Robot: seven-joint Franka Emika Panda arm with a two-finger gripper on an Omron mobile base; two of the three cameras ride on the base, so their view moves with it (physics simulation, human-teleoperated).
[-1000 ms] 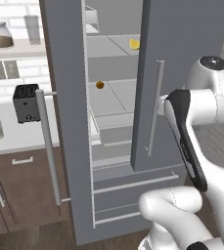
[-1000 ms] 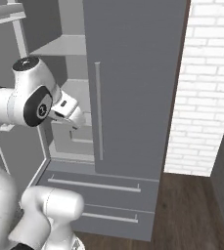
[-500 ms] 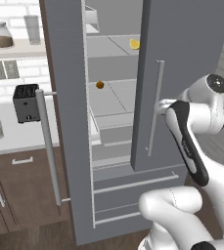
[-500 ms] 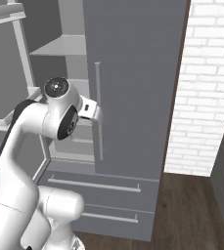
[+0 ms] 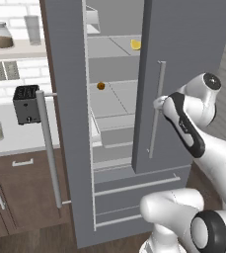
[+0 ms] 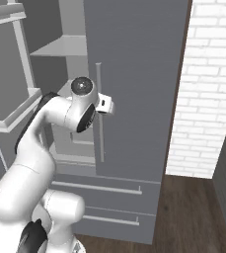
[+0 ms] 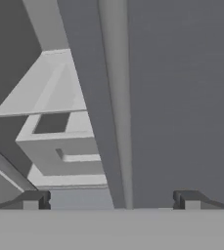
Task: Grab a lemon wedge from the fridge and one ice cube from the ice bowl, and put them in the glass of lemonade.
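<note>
My arm bent at right of frame, gripper (image 5: 158, 103) fingers spread around the fridge (image 5: 183, 59) right door's handle (image 5: 155, 111).

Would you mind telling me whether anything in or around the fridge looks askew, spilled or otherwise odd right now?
Nothing looks spilled or damaged. The fridge has its left door swung wide while the right door is closed, with the gripper at its handle. The lemon wedge and a small orange-brown ball lie loose on bare shelves.
</note>
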